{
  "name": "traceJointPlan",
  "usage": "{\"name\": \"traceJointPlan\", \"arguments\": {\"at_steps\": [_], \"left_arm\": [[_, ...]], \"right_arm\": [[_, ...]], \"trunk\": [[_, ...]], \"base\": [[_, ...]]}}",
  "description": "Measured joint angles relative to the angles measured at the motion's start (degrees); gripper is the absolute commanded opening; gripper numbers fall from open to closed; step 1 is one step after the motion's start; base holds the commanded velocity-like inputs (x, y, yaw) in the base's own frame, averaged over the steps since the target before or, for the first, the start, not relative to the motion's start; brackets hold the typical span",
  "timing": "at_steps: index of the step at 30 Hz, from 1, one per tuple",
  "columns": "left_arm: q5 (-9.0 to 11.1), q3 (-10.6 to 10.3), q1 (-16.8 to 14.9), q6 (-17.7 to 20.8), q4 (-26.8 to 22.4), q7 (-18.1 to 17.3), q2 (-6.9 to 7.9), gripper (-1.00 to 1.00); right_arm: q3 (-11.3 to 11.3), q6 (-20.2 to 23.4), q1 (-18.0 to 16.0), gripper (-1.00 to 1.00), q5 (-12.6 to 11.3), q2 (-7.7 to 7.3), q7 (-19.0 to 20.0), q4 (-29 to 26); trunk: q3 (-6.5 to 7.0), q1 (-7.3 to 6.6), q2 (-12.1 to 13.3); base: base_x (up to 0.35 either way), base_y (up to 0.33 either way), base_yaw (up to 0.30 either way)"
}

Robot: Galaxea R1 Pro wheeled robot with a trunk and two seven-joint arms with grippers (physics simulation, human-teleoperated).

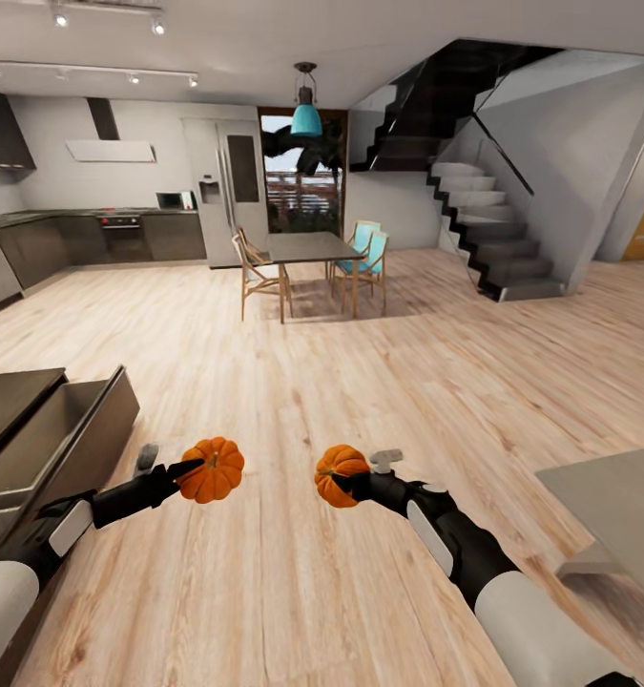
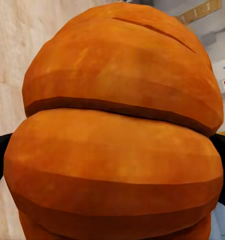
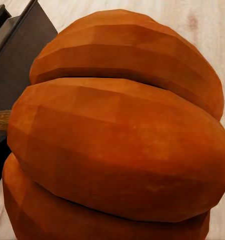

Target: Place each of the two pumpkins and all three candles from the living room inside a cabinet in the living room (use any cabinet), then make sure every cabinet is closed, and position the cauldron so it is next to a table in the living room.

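Orange ribbed pumpkins: left pumpkin (image 1: 212,469) clamped in the left gripper (image 1: 190,469); right pumpkin (image 1: 340,474) clamped in the right gripper (image 1: 352,482).
Cabinet: dark-brown wood drawer (image 1: 69,434) open at left.
Floor: pale wood planks (image 1: 293,382); dining table (image 1: 307,248) beyond.

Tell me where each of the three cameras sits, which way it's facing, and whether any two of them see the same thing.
Head view: on the robot's head, looking forward and down over the wood floor; both arms show, left gripper and right gripper each holding a pumpkin.
Left wrist view: on the left arm, facing the left pumpkin close up.
Right wrist view: on the right arm, facing the right pumpkin; the open cabinet drawer behind.
Shared: head and right wrist views both show that drawer.
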Motion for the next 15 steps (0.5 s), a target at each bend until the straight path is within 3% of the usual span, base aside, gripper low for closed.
{"name": "traceJointPlan", "arguments": {"at_steps": [15], "left_arm": [[-0.14, -0.11, 0.02, -0.07, 0.07, 0.02, -0.01, -1.0]], "right_arm": [[0.05, -0.01, 0.02, -1.0, 0.22, 0.0, -0.01, 0.02]], "trunk": [[0.48, 0.0, 0.0]], "base": [[0.0, 0.0, 0.269]]}}
